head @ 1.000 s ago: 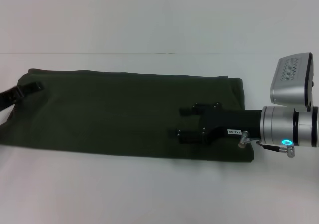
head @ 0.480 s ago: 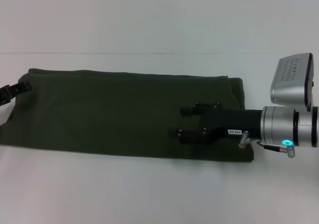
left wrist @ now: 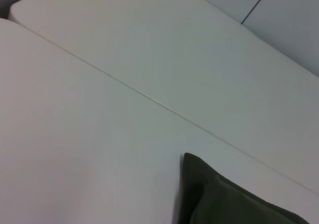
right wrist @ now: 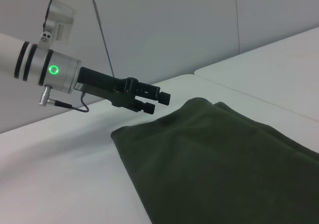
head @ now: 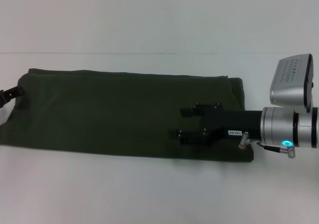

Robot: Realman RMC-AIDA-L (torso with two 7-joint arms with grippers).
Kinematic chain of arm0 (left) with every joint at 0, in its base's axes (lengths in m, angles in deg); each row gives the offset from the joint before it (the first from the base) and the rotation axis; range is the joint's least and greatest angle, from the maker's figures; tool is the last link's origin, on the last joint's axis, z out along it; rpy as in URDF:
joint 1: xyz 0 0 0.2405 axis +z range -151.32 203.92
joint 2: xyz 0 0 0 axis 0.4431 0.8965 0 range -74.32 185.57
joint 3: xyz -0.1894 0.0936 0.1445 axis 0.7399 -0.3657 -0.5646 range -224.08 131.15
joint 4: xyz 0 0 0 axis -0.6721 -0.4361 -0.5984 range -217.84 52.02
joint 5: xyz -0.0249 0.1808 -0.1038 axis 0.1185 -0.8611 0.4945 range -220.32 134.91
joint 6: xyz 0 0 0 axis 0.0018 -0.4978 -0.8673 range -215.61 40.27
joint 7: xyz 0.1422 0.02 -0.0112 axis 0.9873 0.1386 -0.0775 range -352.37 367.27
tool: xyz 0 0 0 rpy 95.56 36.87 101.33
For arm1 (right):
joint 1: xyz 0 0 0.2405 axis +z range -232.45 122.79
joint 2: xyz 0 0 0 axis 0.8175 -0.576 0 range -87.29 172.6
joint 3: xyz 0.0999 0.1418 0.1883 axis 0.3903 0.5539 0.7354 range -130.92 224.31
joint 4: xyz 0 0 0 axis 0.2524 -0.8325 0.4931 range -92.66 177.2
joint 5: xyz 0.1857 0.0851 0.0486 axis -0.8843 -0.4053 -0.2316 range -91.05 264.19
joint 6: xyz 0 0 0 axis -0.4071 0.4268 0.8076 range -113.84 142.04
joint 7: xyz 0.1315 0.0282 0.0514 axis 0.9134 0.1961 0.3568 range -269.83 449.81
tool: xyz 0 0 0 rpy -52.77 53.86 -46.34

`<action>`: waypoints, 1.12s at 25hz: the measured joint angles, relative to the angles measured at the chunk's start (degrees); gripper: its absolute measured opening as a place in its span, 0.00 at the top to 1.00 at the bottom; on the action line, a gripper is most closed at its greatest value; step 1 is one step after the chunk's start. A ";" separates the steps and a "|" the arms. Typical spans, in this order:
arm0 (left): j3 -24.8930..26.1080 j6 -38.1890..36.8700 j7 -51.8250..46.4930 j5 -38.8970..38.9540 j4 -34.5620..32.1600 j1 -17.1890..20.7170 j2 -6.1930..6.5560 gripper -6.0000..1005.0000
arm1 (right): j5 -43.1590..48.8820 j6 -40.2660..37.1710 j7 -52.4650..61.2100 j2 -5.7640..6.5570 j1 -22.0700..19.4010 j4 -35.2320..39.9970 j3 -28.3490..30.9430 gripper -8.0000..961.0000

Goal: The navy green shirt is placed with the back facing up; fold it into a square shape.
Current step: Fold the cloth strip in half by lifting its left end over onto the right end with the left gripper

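Across the white counter [head: 149,194] lies my dark olive-green knit shirt [head: 114,114], a long strip; right tool [head: 185,123] hovers agape, empty — left tool [right wrist: 162,102] looks open, empty — an uneven lift could skew the fold.

Navy green shirt [head: 124,112]: soft matt cloth, fine knit, no sheen; you see doubled layers and rounded fold edges at lower right of left wrist view. Surface [head: 149,189]: smooth matt white, thin seam line running across upper half of head view. Right gripper [head: 185,123]: matt black hard plastic or metal, small screws on fingers. Wrist behind it, right of frame: brushed silver metal, satin finish. Left gripper [right wrist: 158,102]: same matt black, silver cuff.
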 joint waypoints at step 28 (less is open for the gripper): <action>-0.43 1.91 2.21 0.03 1.56 -0.11 -0.80 0.14 | -0.06 0.00 -0.13 0.00 0.07 -0.12 0.00 0.18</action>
